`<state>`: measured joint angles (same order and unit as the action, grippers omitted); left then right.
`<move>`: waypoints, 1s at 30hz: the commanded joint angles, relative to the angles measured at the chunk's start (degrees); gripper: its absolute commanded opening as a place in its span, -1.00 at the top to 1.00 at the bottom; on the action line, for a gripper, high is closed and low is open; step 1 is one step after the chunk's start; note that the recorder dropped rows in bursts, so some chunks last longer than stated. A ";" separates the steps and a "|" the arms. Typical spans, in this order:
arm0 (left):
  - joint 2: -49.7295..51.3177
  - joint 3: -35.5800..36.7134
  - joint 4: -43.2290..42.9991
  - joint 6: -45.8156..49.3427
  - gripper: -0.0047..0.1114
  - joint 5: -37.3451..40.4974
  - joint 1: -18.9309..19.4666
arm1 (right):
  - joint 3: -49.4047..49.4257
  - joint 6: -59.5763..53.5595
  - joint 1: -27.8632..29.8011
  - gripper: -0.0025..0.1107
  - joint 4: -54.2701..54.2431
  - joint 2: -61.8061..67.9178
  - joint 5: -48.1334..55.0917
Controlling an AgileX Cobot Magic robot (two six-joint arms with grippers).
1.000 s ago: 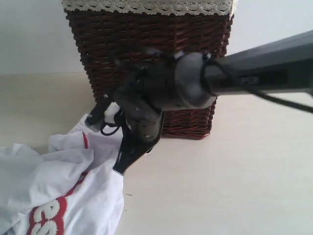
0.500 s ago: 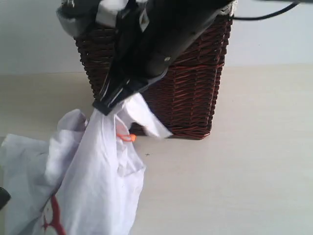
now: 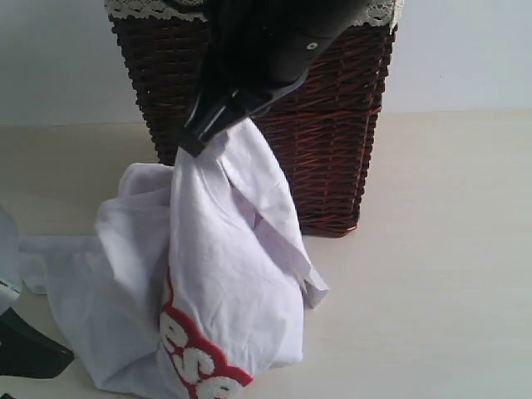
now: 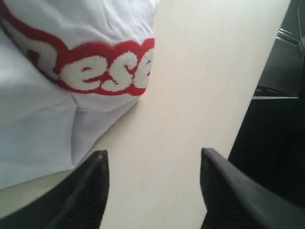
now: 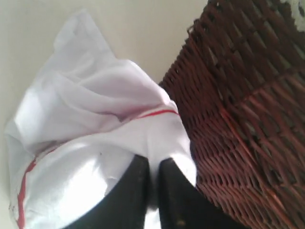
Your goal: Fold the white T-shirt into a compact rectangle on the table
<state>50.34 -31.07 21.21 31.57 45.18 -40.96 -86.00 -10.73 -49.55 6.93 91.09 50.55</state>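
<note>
The white T-shirt (image 3: pixel 216 274) hangs in a bunch in front of the basket, its red band with fluffy white letters (image 3: pixel 195 362) low near the table (image 3: pixel 432 274). My right gripper (image 3: pixel 195 137) is shut on the shirt's top edge and holds it up; in the right wrist view the fingers (image 5: pixel 153 164) pinch white cloth (image 5: pixel 95 143). My left gripper (image 4: pixel 152 160) is open over bare table (image 4: pixel 190 95), beside the shirt's lettered band (image 4: pixel 105 69), with nothing between its fingers. In the exterior view only a dark part of the left gripper (image 3: pixel 29 353) shows at the lower left.
A dark brown wicker basket (image 3: pixel 332 133) with a cream lace-edged liner (image 3: pixel 137 8) stands at the back, right behind the hanging shirt. The basket's wall (image 5: pixel 248 109) is close to my right gripper. The table's edge (image 4: pixel 259 81) runs beside my left gripper.
My right gripper has lifted the shirt off the table, so the cloth now hangs in front of the basket with the red lettering turned into view.
</note>
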 commanded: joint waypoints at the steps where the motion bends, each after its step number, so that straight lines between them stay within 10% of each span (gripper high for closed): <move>1: -0.36 0.44 0.14 0.63 -0.06 -1.10 -0.16 | -0.60 10.03 0.06 0.38 12.10 4.34 6.84; 6: -0.36 0.44 0.03 0.12 -0.06 -1.00 -0.16 | -0.60 19.79 0.06 0.06 23.62 7.71 15.58; 18: -0.36 0.44 -2.21 -3.79 -0.06 -1.00 -0.16 | 10.50 19.01 0.06 0.11 9.69 -1.99 14.24; 26: -0.44 0.44 -2.35 -5.14 -0.06 -0.88 -0.16 | 40.71 26.45 0.06 0.14 5.41 -15.08 -19.24; 30: -0.44 0.44 -2.49 -5.17 -0.06 -0.99 -0.16 | 42.04 31.92 9.49 -0.09 3.81 -4.12 -34.04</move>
<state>50.34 -30.69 19.06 26.96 44.78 -40.96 -43.27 19.98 -44.46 11.96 82.13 20.76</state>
